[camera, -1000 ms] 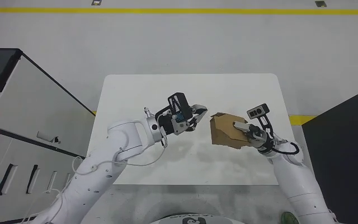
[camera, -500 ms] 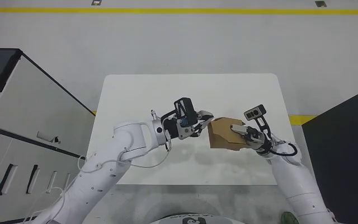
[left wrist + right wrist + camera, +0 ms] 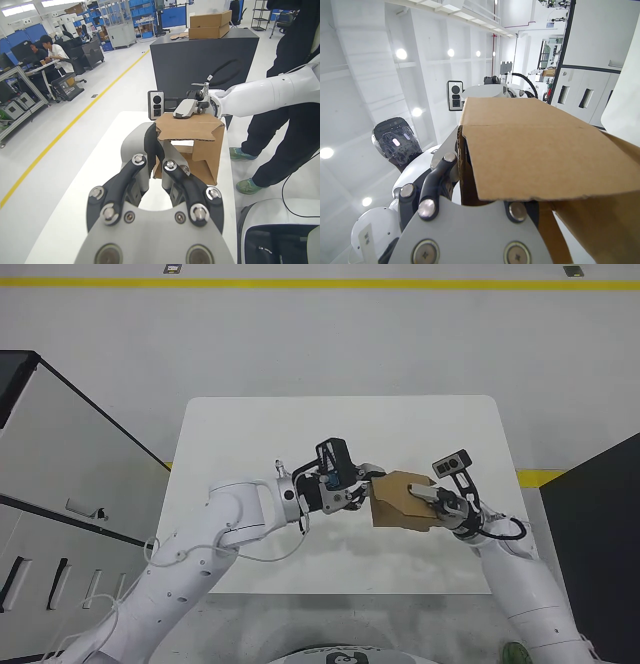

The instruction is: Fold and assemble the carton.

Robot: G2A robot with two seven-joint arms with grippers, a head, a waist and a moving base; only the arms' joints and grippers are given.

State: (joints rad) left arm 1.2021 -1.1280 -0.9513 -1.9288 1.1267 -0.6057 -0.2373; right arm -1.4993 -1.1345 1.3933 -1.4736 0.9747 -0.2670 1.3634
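Brown corrugated cardboard carton (image 3: 398, 504), partly folded, at 3 o'clock from the white table's (image 3: 300, 434) centre, left gripper (image 3: 369, 486) at its 9 o'clock edge, fingers shut on nothing, right gripper (image 3: 425, 496) at its 3 o'clock side (fingers clamped on the top panel).

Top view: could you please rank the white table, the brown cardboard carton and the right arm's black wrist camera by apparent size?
Largest: white table.
Then: brown cardboard carton.
Smallest: right arm's black wrist camera.
Differences are plain; none look alike.
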